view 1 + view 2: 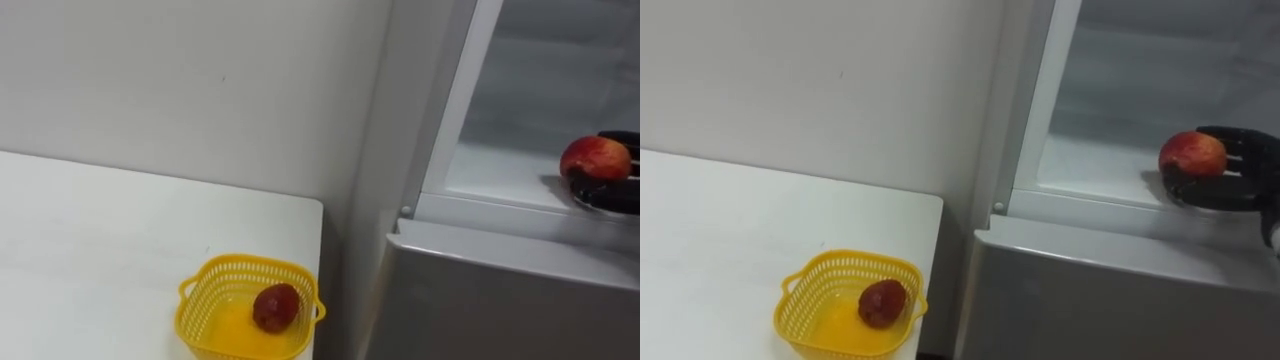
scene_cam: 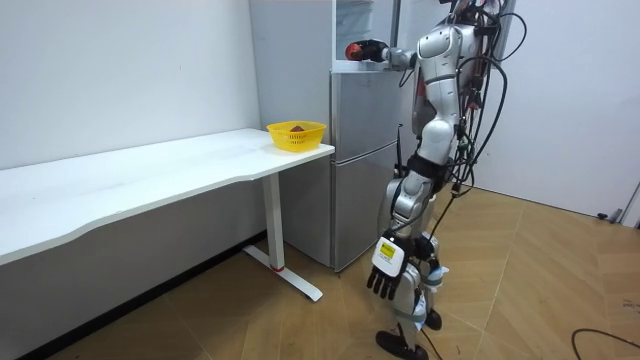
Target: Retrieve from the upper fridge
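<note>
Right hand [image 1: 1232, 178] curls under and round the red apple [image 1: 1191, 155], just above the upper fridge shelf [image 1: 1090, 165]. Left hand [image 2: 385, 272] hangs relaxed. Shallow grip, I'd say: a jolt pulling out could roll it off, short of the basket [image 1: 805, 300]!

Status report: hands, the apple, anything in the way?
Right hand closing on red apple, inside upper fridge. Left hand open, hanging at side. Nothing in the way.
</note>
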You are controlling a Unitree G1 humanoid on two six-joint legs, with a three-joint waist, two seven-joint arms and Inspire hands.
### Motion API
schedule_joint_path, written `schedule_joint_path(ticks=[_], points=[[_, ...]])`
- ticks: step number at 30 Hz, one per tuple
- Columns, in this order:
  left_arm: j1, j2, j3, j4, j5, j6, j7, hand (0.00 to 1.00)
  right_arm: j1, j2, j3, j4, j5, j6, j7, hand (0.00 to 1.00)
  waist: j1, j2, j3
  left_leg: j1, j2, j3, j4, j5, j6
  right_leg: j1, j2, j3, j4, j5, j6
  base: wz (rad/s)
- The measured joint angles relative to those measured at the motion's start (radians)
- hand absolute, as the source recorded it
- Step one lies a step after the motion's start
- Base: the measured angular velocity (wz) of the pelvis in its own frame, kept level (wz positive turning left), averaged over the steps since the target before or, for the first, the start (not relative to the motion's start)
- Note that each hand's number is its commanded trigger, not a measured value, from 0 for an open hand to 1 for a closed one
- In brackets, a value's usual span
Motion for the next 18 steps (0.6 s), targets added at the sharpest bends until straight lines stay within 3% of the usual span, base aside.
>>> schedule_joint_path(ticks=[8,18], points=[[-0.002,0.000,-0.001,-0.001,-0.001,0.001,0.000,0.00,-0.019,-0.008,0.014,0.017,0.001,0.001,0.011,1.00,0.023,-0.005,0.0016,0.000,0.000,-0.002,0.000,0.000,0.000,0.005,-0.001,-0.009,-0.003,0.000,0.000,0.02],[-0.025,0.001,-0.002,-0.002,0.000,0.000,0.006,0.00,-0.018,-0.008,0.014,0.005,0.021,0.002,0.002,1.00,0.015,-0.001,-0.0011,-0.015,-0.002,-0.013,0.010,0.000,0.000,0.002,-0.004,-0.018,0.001,0.000,0.000,0.03]])
